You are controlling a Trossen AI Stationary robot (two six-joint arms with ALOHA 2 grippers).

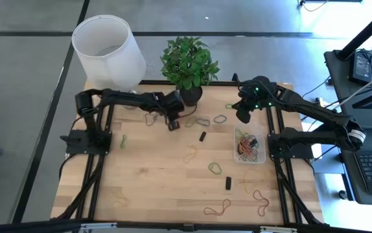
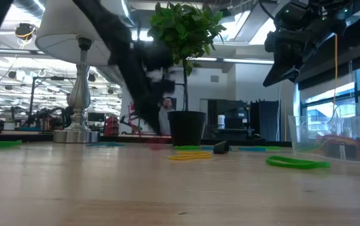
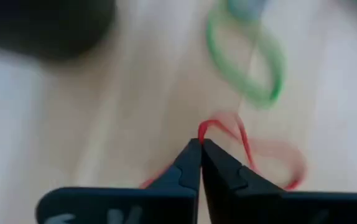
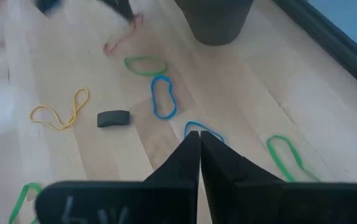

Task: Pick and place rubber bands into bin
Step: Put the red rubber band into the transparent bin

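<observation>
Red rubber band (image 3: 244, 146): pinched at one end between the closed tips of the left gripper (image 3: 200, 144), its loop trailing just beyond the fingers on the wooden table (image 1: 153, 175). Green band (image 3: 247, 56): lying a little further out from that gripper. Right gripper (image 4: 199, 135): fingers together, nothing between them, hanging above the table with a blue band (image 4: 163, 96) ahead of it. Clear bin (image 1: 249, 146): near the right gripper, several bands inside.
</observation>
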